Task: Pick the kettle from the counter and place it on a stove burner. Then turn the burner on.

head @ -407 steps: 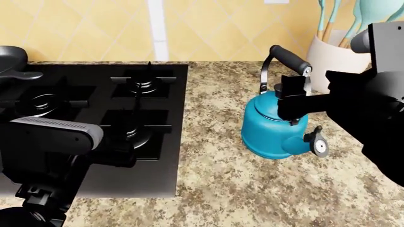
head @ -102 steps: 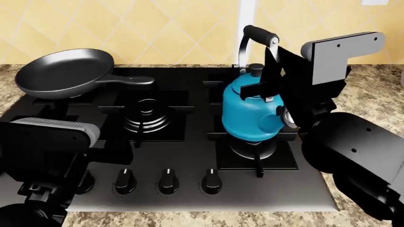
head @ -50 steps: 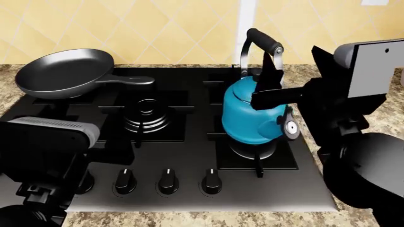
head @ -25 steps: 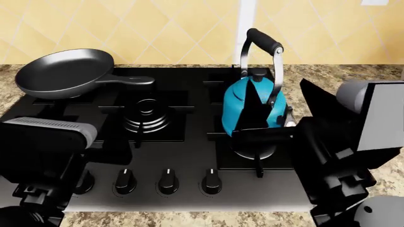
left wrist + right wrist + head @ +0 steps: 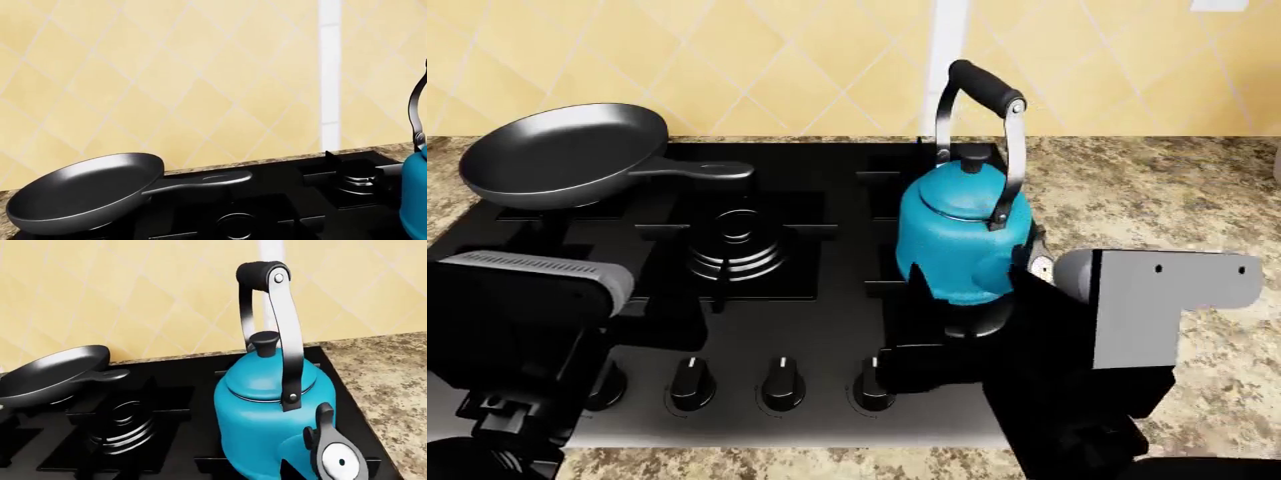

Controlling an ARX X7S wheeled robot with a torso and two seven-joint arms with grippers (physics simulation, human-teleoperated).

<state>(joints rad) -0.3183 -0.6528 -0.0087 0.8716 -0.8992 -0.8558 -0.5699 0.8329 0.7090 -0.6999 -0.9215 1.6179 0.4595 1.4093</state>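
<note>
On the front right stove burner (image 5: 968,318) your kettle (image 5: 964,245) stands upright, free of both arms. Your right gripper (image 5: 928,365) sits low by the hob's front edge near the knobs (image 5: 782,383); whether either gripper is open can't be told. The frying pan (image 5: 561,152) stands well apart, back left.

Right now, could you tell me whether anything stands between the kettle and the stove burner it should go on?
Nothing visible does: the kettle already stands on the stove burner at the hob's front right, and the frying pan sits far off at the back left.
</note>
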